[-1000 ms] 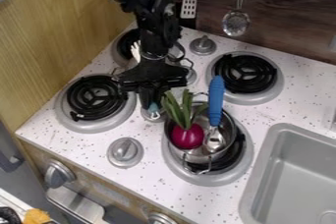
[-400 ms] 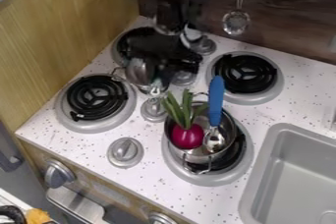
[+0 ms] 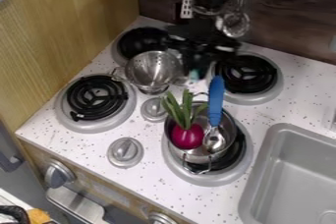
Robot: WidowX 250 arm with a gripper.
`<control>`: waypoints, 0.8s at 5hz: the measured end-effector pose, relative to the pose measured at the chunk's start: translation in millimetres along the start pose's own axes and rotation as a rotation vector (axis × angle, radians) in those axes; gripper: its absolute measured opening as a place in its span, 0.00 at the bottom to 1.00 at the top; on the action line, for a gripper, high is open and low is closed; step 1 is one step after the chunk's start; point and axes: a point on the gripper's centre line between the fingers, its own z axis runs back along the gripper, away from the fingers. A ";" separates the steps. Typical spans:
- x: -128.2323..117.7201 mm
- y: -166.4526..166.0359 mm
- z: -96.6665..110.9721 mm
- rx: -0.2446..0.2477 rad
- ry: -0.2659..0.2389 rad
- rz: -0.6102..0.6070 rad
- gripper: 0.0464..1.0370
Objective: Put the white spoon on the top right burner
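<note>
Shifting the black gripper [image 3: 195, 70] rightward over the stove since the earlier frames, uncovering the bowl of the metal colander [image 3: 148, 66]. Now hovering between that colander and the upper right burner [image 3: 246, 73], near its left edge. Being unable to tell from this view whether the jaws are released, clenched or grasping something. Being unable, too, to place the white spoon with any certainty. Seeing on the lower right burner [image 3: 203, 180] a metal pot [image 3: 197, 158], holding a purple bulb vegetable [image 3: 187, 136] with green leaves beside a blue-handled metal spoon [image 3: 216, 101], leaning handle up. Seeing a grey sink [image 3: 289, 188] set into the speckled bench [image 3: 167, 188].
</note>
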 end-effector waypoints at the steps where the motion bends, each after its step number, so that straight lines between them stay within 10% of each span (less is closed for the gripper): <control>1: -4.5 -27.5 -7.7 -0.041 0.057 0.032 0.19; 4: 1.4 -83.7 -29.3 -0.101 0.026 0.098 0.19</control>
